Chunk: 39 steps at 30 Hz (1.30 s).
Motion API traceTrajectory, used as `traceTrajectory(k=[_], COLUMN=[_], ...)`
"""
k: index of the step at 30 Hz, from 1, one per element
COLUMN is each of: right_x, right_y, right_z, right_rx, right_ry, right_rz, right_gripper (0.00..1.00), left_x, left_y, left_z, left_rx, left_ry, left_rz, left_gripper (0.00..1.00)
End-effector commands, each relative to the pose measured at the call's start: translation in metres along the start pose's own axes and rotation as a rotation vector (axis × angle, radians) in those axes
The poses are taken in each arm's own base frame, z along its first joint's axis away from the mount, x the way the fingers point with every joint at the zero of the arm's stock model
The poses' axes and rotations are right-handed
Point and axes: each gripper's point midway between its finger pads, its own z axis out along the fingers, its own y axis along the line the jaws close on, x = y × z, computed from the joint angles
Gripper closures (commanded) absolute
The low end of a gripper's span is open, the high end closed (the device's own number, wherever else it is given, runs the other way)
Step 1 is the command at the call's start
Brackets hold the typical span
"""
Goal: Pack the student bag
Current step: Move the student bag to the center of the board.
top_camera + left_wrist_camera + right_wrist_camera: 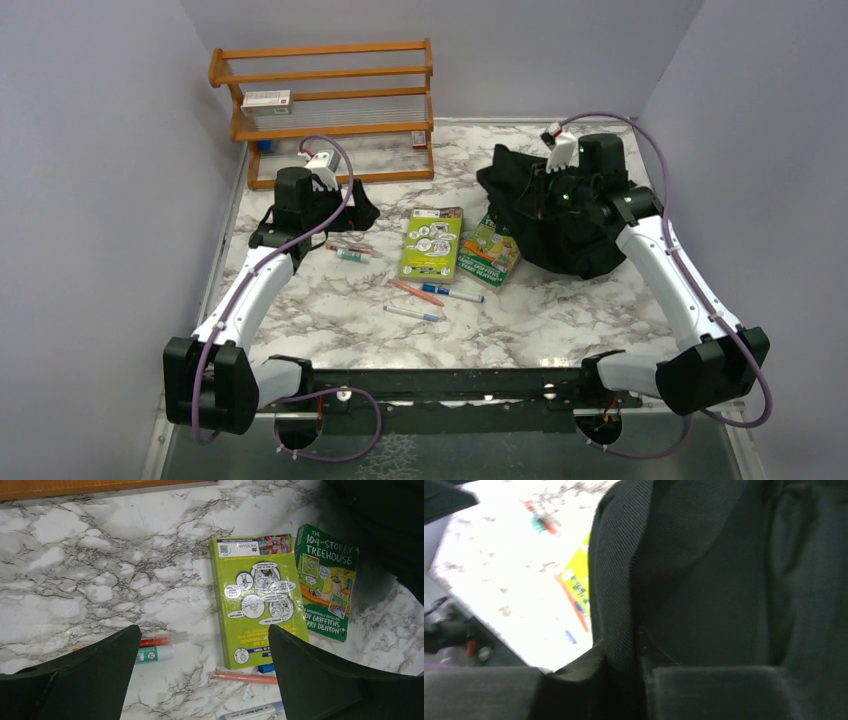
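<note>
Closest, the right gripper (621,675) pinches student bag (724,580) fabric by the marble worktop's (330,310) right edge; the left gripper (204,630) gapes wide near its left edge. A wooden rack (330,100) in the far-left corner holds a small box (266,99).

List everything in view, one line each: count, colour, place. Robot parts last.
student bag: one, black, far right of the table
lime book: one, lime green, centre
Treehouse book: one, darker green, between the lime book and the bag
markers: two, red and green, left
pens: three, one salmon, two white with blue, in front of the books
rack: one, orange-brown wood, far left
box: one, white, on the rack
table: one, white-grey marble
left gripper: black jaws open, above the markers
right gripper: black jaws shut on the bag's fabric
</note>
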Motion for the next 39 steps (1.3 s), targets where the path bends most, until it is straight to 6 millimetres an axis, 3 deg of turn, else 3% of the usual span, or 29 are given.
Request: traceTrajectory(k=[1,3,6,13,19,22,31,37,39], right_x=[0.009,0.023,0.034,0.027,0.037,0.033,0.005,-0.001,-0.003], right_y=[0.061,0.057,0.036,0.002,-0.032,-0.033,-0.048,-0.062,-0.07], right_z=[0.006,0.014,0.02,0.001,0.0,0.011,0.055,0.098,0.106], right_rx=[-0.363,-0.358,-0.229,0.021,0.223,0.214,0.227,0.234,0.265], right_ry=[-0.015,0.006,0.007,-0.116,-0.157,-0.173,-0.17,-0.066,-0.049], right_rz=[0.005,0.025,0.057,0.095,0.235,0.277,0.285,0.246,0.239], right_gripper=[0.65,0.47,0.38,0.33,0.33,0.34,0.4,0.43,0.43], left_x=[0.0,0.001,0.002,0.006,0.012,0.004,-0.045,-0.035,-0.033], left_y=[-0.008,-0.009,-0.009,-0.017,-0.047,-0.061,-0.08,-0.089,-0.101], left_z=[0.002,0.002,0.002,0.008,0.023,0.032,0.07,0.096,0.102], left_rx=[0.061,0.063,0.065,0.067,0.091,0.118,0.148,0.176,0.206], left_ry=[-0.009,-0.009,-0.007,0.004,0.037,0.05,0.067,0.113,0.119], left_rz=[-0.007,-0.01,-0.019,-0.031,-0.023,-0.022,-0.024,0.009,-0.005], left_gripper=[0.01,0.01,0.01,0.01,0.01,0.01,0.02,0.07,0.07])
